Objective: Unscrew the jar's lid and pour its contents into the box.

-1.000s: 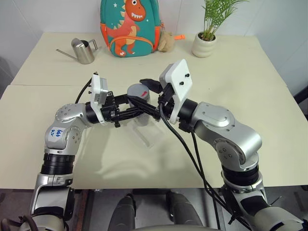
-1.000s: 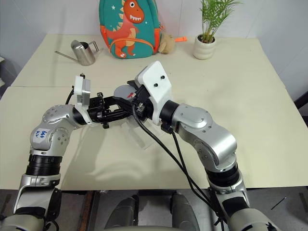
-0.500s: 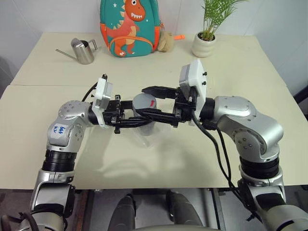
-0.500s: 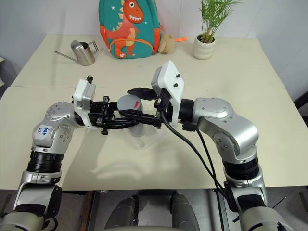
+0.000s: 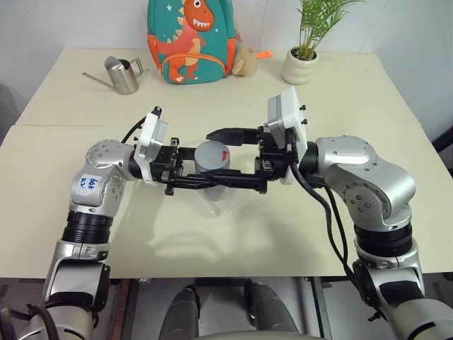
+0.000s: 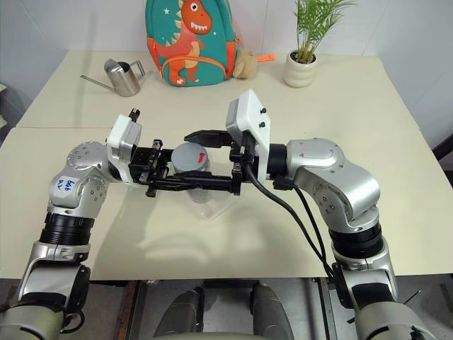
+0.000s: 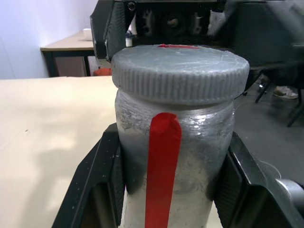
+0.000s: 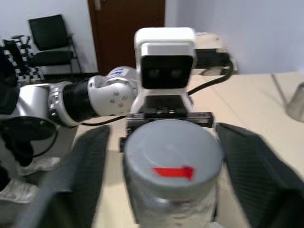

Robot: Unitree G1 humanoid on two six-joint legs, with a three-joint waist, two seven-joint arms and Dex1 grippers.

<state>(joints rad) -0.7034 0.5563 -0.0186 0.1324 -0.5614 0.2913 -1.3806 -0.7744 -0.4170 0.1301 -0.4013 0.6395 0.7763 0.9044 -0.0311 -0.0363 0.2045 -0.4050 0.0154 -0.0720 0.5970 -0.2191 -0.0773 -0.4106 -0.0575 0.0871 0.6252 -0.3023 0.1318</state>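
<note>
Silvery jar looks stiff; left pincer is pinching its body while right pincer is straddling, spread, the ridged lid.

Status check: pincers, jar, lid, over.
Left pincer shut on silvery-grey red-striped jar. Right pincer open, straddling round grey lid, still on. Nothing in the way.

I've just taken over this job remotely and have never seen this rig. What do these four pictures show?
Two pictures look down from the robot's head; the other two look along each arm's tool. The left tool is shut on the jar, holding it above the clear box on the cream table. The right tool stands open, one finger on each side of the grey lid, not gripping it. The lid is still on. At the table's far edge stand a watering can, a dinosaur backpack and a potted plant.
</note>
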